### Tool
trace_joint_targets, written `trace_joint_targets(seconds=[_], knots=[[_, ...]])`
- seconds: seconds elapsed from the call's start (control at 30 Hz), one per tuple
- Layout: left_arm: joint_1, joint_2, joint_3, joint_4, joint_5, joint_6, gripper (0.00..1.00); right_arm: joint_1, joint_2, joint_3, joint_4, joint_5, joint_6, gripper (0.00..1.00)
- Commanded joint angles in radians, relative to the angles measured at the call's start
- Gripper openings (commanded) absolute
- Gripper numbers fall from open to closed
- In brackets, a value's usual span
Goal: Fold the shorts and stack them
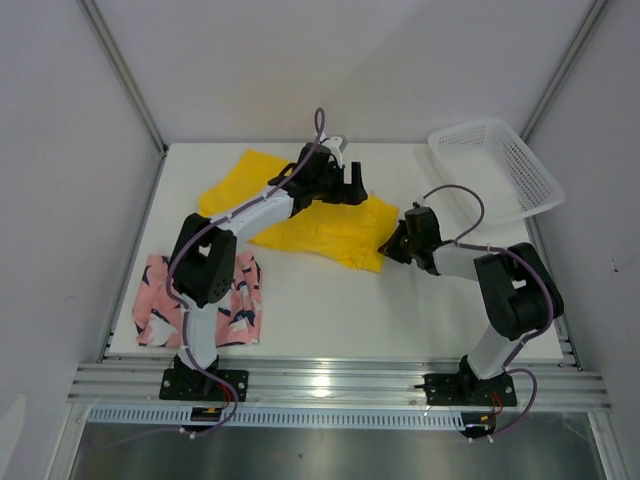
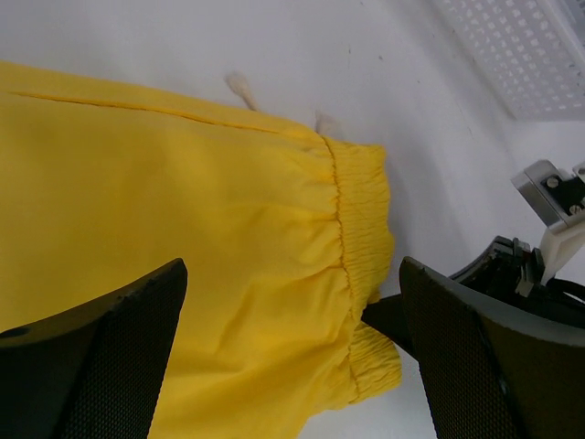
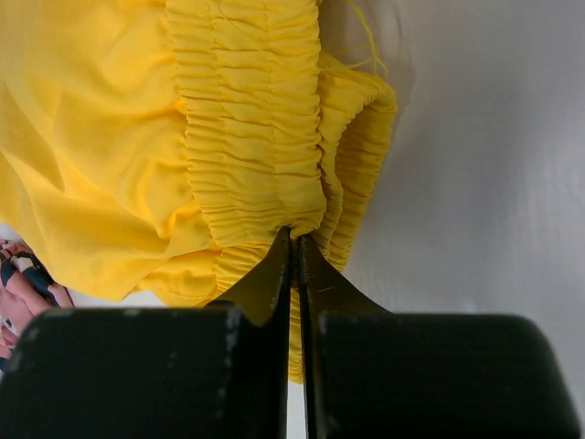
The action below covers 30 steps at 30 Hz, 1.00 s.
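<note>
Two pairs on the bench [image 1: 400, 310]: yellow shorts [image 1: 330, 230] centre frame, waistband pinched in closed right jaws, left jaws wide open above; pink shorts [image 1: 158, 305] lower left.

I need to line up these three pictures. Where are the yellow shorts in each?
Top external: yellow shorts at the picture's centre, left of the white basket.
Left wrist: yellow shorts fill the left and centre.
Right wrist: yellow shorts fill the upper left.
Shared landmark: their gathered elastic waistband, which the right hand pinches.
</note>
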Motion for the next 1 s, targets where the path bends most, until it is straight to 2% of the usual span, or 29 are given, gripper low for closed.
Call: trace_joint_targets(seconds=[0.0,0.03,0.1,0.13,0.17,0.33,0.47,0.57,0.67,0.83,0.97], knots=[[-0.030,0.020,0.046,-0.028,0.038,0.031,0.99,0.029,0.092,0.024,-0.146,0.071,-0.011,0.00],[-0.032,0.017,0.040,-0.023,0.038,0.028,0.99,0.026,0.090,0.028,-0.149,0.070,-0.017,0.01],[-0.033,-0.006,-0.012,0.009,0.041,0.017,0.99,0.020,0.038,0.018,-0.137,0.067,-0.025,0.18],[-0.033,-0.013,-0.026,0.017,0.044,0.014,0.99,0.014,0.015,0.011,-0.134,0.068,-0.037,0.30],[-0.033,-0.024,-0.051,0.023,0.044,0.016,0.99,0.012,-0.008,0.011,-0.137,0.070,-0.043,0.51],[-0.033,-0.072,-0.114,0.020,0.008,0.020,0.98,-0.032,-0.143,-0.006,-0.137,-0.029,-0.062,0.74],[-0.037,-0.110,-0.221,0.056,-0.030,0.011,0.95,-0.089,-0.169,-0.032,-0.100,-0.132,-0.053,0.80],[-0.044,-0.110,-0.247,0.069,-0.045,0.019,0.82,-0.126,-0.157,-0.084,-0.033,-0.210,-0.018,0.82],[-0.055,-0.079,-0.244,0.072,-0.058,0.034,0.74,-0.157,-0.125,-0.118,0.099,-0.277,0.006,0.84],[-0.081,-0.020,-0.197,0.047,-0.100,0.065,0.70,-0.183,-0.044,-0.117,0.211,-0.358,0.015,0.83],[-0.098,0.008,-0.187,0.026,-0.128,0.088,0.60,-0.180,-0.002,-0.117,0.259,-0.377,0.041,0.84]])
